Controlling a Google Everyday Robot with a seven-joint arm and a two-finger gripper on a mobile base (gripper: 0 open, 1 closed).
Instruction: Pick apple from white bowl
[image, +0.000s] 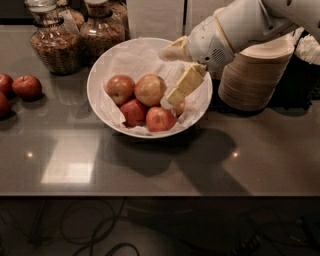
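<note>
Far left of the pincer: three loose red apples (27, 86) on the tabletop (200, 165), well apart from it. Up-left of the pincer: two glass jars (55, 42) with brown contents, standing behind the white bowl (92, 95).

The bowl sits below the pincer and is lined with crumpled paper (132, 55), with the fruit piled in the middle. The apple (150, 89) is the pale yellow-orange one on top of the pile, just left of the lower finger. It is not gripped; I cannot tell whether they touch. Darker red apples (134, 111) lie left of and below it, and one more is partly hidden behind the lower finger.

The pincer (167, 75) is over the bowl's right half, spread and empty, coming in from the upper right. The upper finger points left and the lower finger (184, 84) angles down-left.

Right of the pincer: a stack of beige bowls (255, 75), partly behind the arm.
</note>
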